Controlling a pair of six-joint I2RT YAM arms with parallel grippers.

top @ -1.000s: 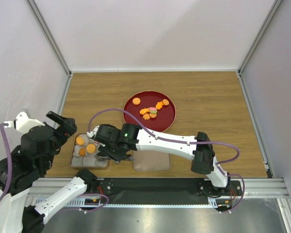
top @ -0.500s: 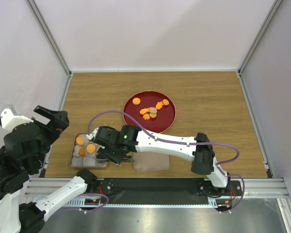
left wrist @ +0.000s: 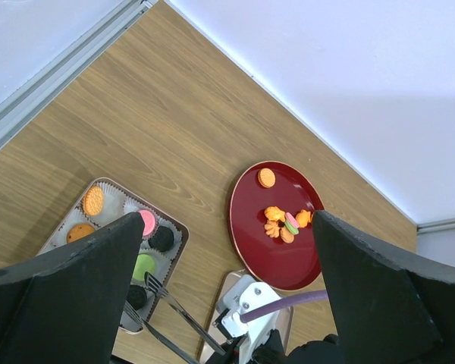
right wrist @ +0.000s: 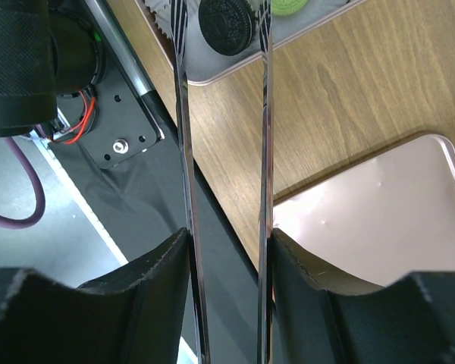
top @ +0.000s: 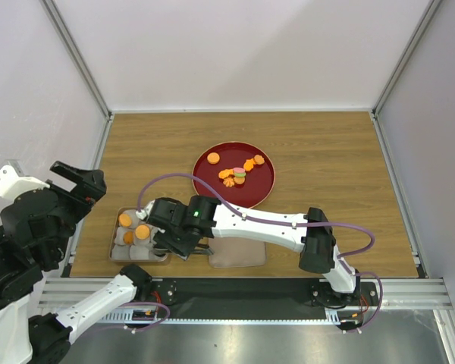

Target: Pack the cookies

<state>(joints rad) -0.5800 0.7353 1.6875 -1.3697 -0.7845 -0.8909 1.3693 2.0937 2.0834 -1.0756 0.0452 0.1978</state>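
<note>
Top external, leftmost: left gripper spread wide, empty, beside the tray. Several cookies in its cups; right gripper tines astride a dark cookie there, pinching or freed unclear. Rightward, lid unused, more cookies waiting on the plate: roughly half done.

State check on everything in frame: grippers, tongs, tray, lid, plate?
left gripper: open, empty, raised.
right gripper: partly closed on tongs.
tongs: tips apart, flanking dark cookie in the tray.
tray: uncovered, several cups filled.
lid: off, lying flat beside the tray.
red plate: holds loose cookies.
</note>
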